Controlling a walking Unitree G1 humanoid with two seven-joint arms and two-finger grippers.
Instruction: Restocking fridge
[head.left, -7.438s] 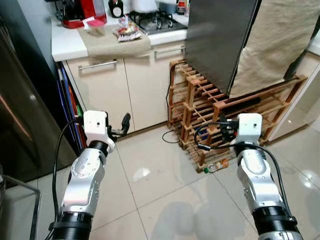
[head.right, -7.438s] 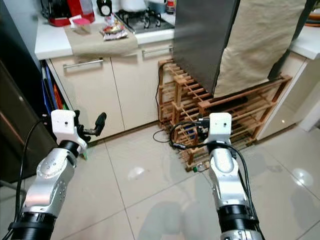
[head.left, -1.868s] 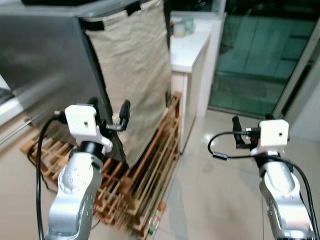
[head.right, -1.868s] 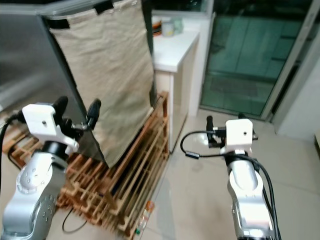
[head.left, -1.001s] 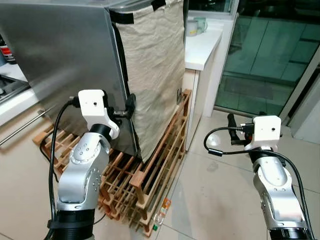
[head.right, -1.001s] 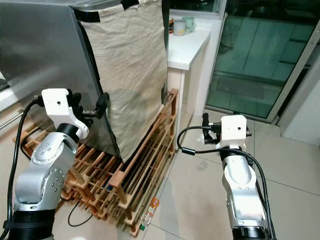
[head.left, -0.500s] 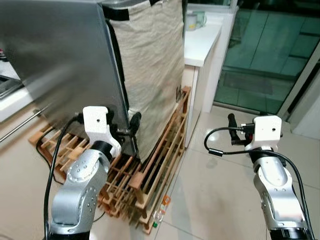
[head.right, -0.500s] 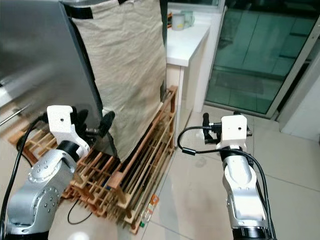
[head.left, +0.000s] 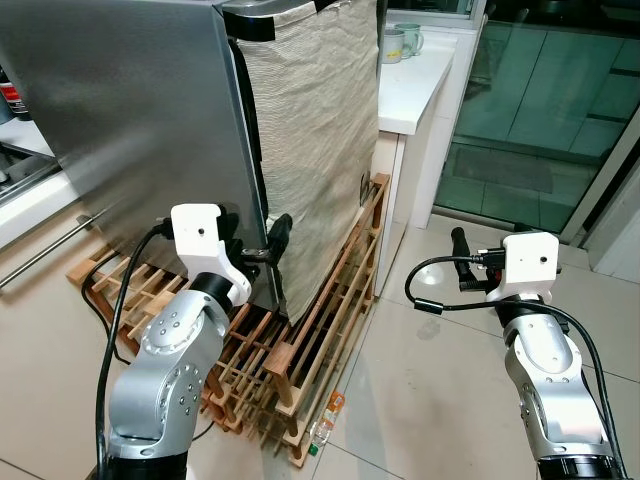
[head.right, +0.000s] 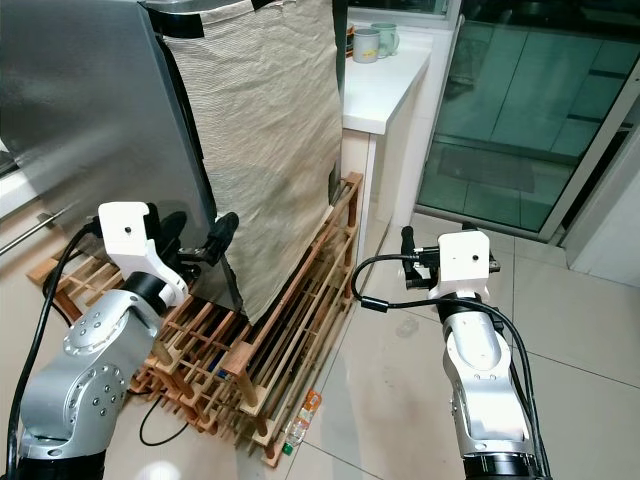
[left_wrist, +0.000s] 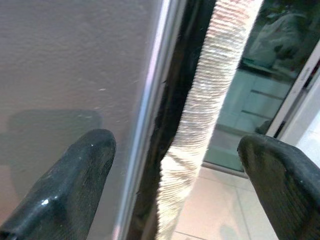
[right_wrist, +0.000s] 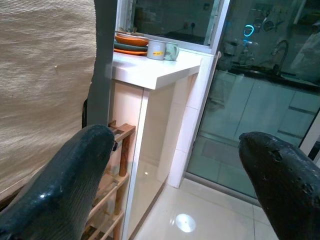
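I have the tall steel fridge (head.left: 140, 110) straight ahead, standing on a slatted wooden rack (head.left: 310, 330), one beige cloth sheet (head.left: 320, 140) hanging on its side. My left gripper (head.left: 262, 247) is spread wide at the lower front corner, holding nothing. My right gripper (head.right: 412, 256) hovers with fingers apart, also empty. I judge the door heavy, stiff and smooth, so I would take it at the dark edge gap (left_wrist: 172, 100). I count two mugs (head.right: 372, 42) on one white counter (head.right: 385, 85).
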